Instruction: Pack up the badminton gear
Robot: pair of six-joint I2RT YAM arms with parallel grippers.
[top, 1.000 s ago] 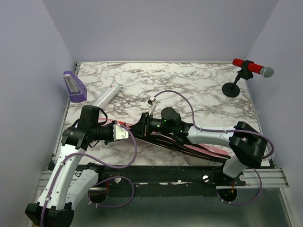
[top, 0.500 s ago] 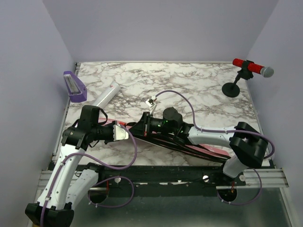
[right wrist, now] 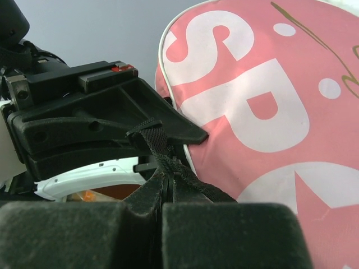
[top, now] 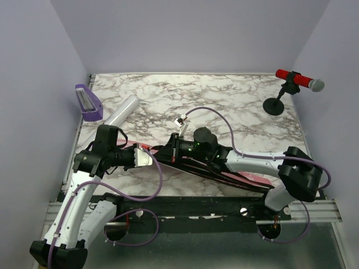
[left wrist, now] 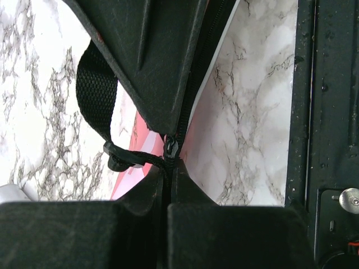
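The long pink bag with white SPORT lettering lies along the table's near edge, its black side and zip up in the left wrist view. My left gripper is shut on the bag's zipper pull. My right gripper is shut on the bag's black strap, right next to the left gripper. The white tube lies on the table behind the left arm. The racket and the shuttlecock are not in view.
A small purple tray leans at the far left edge. A red microphone on a black stand is at the far right. The black rail runs along the table's near edge.
The right arm has shifted slightly right, its elbow lower, its gripper now shut on the strap. The white tube has turned a little to the left. The left gripper has barely moved.
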